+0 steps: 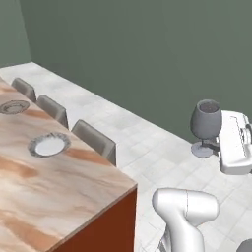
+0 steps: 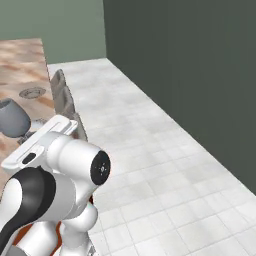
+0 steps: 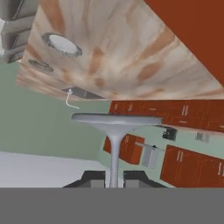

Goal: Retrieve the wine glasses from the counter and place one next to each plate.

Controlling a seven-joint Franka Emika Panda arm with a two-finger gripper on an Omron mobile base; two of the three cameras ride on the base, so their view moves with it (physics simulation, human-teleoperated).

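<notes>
Presently we note the gripper (image 3: 113, 178) clamped on the wine glass (image 1: 206, 121) stem; we advise carrying it upright and setting it just beside the white plate (image 1: 48, 145) on the tabletop (image 1: 59, 197).

An opaque grey-blue stemmed wine glass (image 1: 206, 121). Beige-tan marbled stone bench (image 1: 44, 192) with brown streaks over a reddish-brown side. A round white plate (image 1: 48, 145) with patterned grey rim; a round greyish-tan ringed plate (image 1: 14, 106). Grey chairs (image 1: 96, 140), dark green wall (image 1: 147, 54), pale tiled floor (image 1: 147, 147).
</notes>
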